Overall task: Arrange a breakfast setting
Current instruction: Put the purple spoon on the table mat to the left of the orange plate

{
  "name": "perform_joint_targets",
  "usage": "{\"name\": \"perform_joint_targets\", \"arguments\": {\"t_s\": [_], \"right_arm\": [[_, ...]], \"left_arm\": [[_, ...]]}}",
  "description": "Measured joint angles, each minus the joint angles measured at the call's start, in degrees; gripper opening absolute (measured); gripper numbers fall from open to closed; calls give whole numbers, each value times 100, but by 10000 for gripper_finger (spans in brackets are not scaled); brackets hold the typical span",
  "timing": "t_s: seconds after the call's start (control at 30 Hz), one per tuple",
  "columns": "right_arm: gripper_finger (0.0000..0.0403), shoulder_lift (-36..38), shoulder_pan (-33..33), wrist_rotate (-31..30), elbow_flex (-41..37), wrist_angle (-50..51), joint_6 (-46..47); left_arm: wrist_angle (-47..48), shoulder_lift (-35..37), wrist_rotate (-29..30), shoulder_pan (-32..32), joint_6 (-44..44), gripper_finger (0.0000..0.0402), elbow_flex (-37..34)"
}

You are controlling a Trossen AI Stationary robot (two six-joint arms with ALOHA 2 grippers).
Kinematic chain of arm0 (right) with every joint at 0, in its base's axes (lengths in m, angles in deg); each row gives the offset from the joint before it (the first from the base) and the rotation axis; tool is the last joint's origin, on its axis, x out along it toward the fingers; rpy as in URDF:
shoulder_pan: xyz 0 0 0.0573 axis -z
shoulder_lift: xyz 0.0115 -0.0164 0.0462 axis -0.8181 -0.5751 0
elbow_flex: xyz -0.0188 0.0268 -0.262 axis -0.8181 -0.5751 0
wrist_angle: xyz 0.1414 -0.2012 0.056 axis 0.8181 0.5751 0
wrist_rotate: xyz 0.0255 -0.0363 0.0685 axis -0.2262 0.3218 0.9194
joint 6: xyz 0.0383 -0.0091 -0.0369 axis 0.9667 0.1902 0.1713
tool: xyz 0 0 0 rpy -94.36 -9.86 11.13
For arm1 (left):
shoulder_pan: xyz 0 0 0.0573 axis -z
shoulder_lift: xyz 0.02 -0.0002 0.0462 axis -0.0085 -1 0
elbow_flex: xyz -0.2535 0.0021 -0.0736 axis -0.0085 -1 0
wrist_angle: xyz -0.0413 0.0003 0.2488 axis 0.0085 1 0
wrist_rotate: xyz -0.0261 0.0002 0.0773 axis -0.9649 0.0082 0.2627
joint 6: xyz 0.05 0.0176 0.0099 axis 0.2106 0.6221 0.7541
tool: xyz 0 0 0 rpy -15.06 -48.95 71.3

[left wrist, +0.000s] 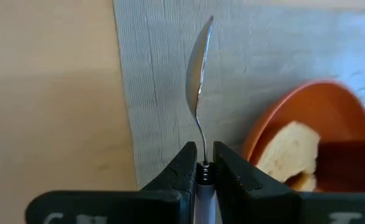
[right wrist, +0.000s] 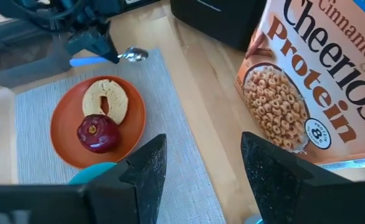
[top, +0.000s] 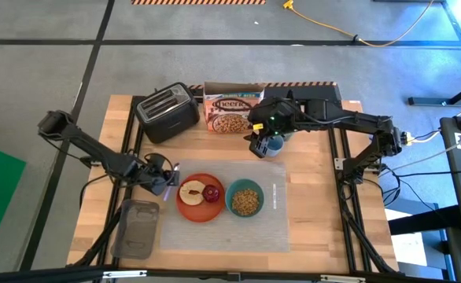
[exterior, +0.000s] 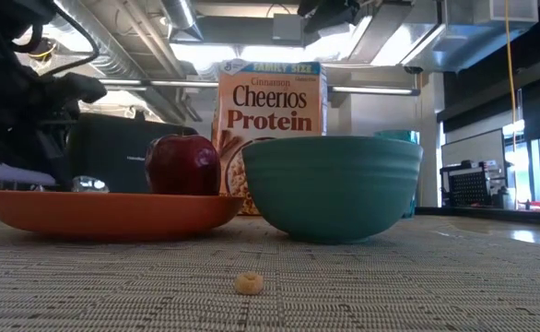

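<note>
One stray cereal ring (exterior: 248,282), low view only

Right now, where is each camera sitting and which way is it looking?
High view: above the table, looking straight down; shows both arms, the placemat, left claw and right claw.
Low view: at table-top height, looking level across; orange plate, teal bowl, an arm at upper left.
Left wrist view: on the left arm, looking past its claw shut on a spoon.
Right wrist view: on the right arm, looking past its open claw.
Shared: low and right wrist views both show the apple and Cheerios box.
</note>
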Motion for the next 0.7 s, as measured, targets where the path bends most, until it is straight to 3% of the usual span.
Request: {"name": "perform_joint_targets", "arguments": {"t_s": [0.17,0.3,0.7], "right_arm": [[197,0,0,-9,0,2,29],[197,0,0,-140,0,2,37],[197,0,4,-157,0,-7,4]], "left_arm": [[-352,-482,-444,28,11,31,0],[-783,-697,-429,117,-147,31,2],[-874,-902,-445,289,-726,47,2]]}}
